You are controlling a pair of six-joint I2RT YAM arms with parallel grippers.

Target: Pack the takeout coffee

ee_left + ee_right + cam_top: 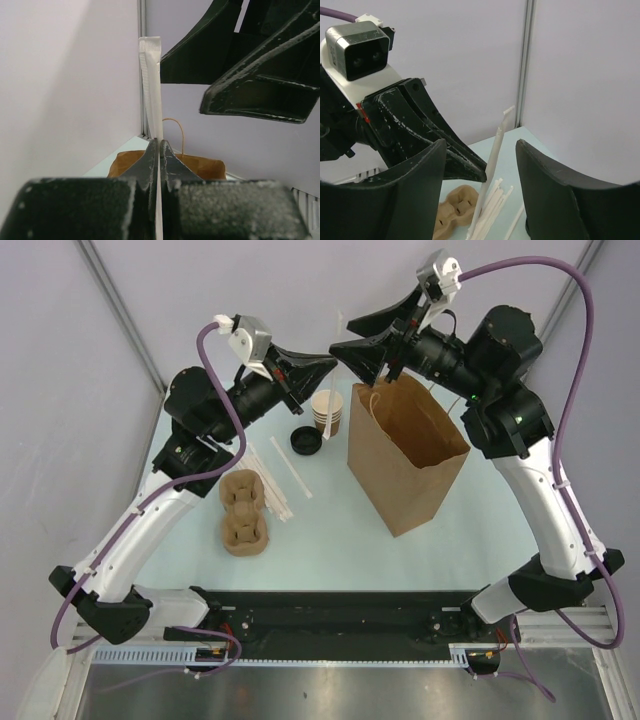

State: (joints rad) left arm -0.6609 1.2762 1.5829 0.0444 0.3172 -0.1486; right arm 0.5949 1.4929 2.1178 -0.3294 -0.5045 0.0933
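No lidded coffee cup is in view. My left gripper (330, 362) is raised above the table and shut on a white paper-wrapped straw (151, 85), which stands upright out of its tips (159, 145). My right gripper (340, 332) is open and empty, facing the left one tip to tip. In the right wrist view the straw (496, 145) stands between my open right fingers (435, 160), with the left gripper (470, 167) behind it. The open brown paper bag (405, 450) stands just below and right of both grippers and also shows in the left wrist view (200, 167).
A stack of lidless tan cups (327, 410) and a loose black lid (306, 440) sit left of the bag. Several wrapped straws (272, 480) lie on the table, also in the right wrist view (492, 210). One pulp cup carrier lies further left.
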